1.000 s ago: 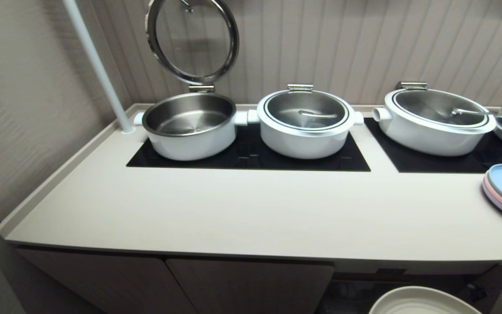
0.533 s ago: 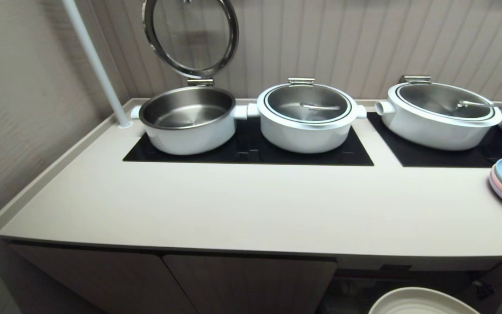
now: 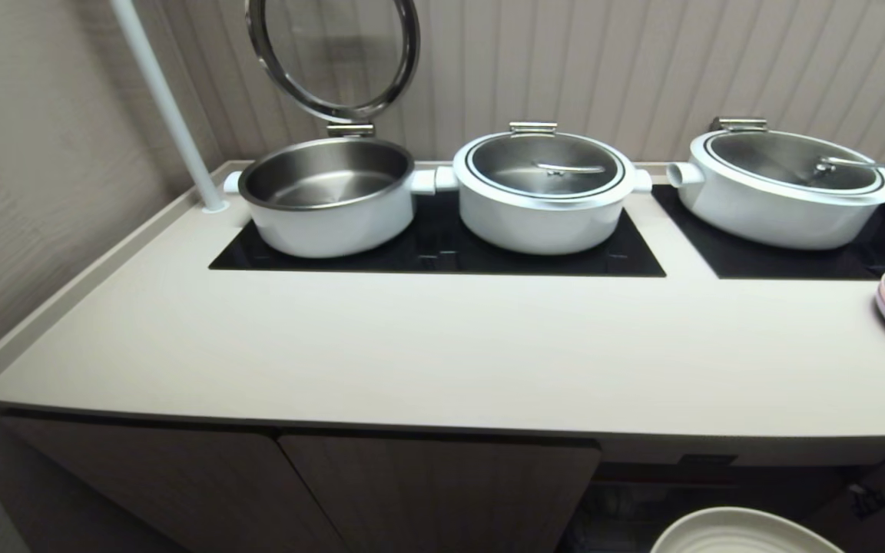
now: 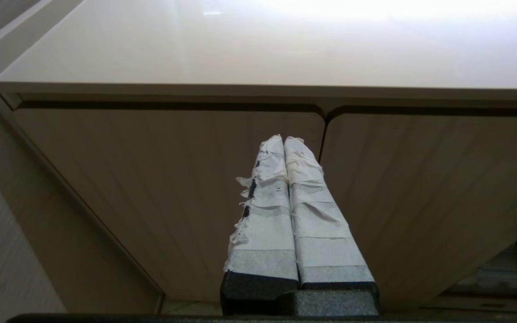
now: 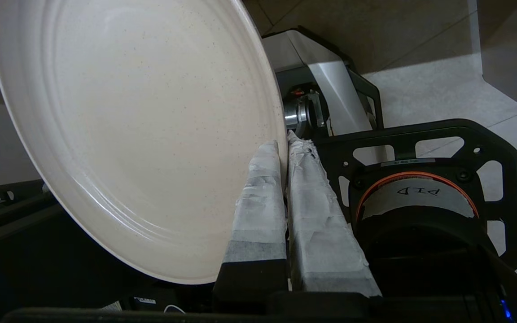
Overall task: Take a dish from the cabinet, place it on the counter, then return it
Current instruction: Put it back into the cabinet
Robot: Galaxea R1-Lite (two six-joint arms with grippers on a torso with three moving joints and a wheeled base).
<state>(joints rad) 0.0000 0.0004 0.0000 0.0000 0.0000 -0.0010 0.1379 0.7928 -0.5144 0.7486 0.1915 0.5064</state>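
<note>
Your right claw [image 5: 284, 148] pinches the dish [image 3: 742, 530] rim below the counter [image 3: 442, 361] edge, near right; left claw [image 4: 285, 141] pressed together, idle

dish [image 5: 142, 134] cream (speckled) | pots [image 3: 542, 196] white | cooktop [image 3: 442, 253] black

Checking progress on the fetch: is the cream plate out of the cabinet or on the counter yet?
Out, not set down: the plate is pinched at its rim by the right gripper, below the counter.
</note>
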